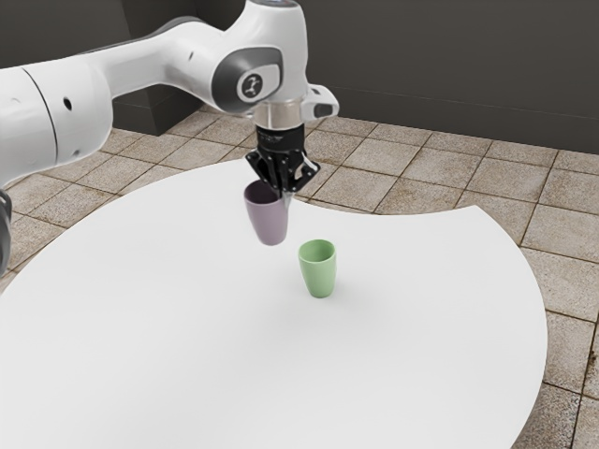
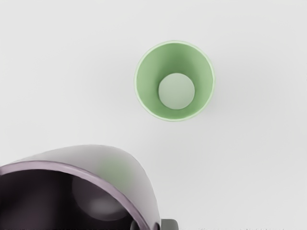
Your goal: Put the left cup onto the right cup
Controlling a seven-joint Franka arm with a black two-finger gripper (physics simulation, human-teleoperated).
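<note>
The hand (image 1: 281, 191) is gripping the purple cup (image 1: 268, 220) by its rim and holding it clear of the desk (image 1: 168, 355); the green cup (image 1: 318, 268) is standing upright just toward the exterior view's right and below; the held cup is not yet hanging over its open mouth.

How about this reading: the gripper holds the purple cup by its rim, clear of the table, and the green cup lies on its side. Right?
Wrong in one point: the green cup stands upright, mouth up; the wrist view looks straight down into it. The gripper does hold the purple cup by its rim, clear of the table.
</note>
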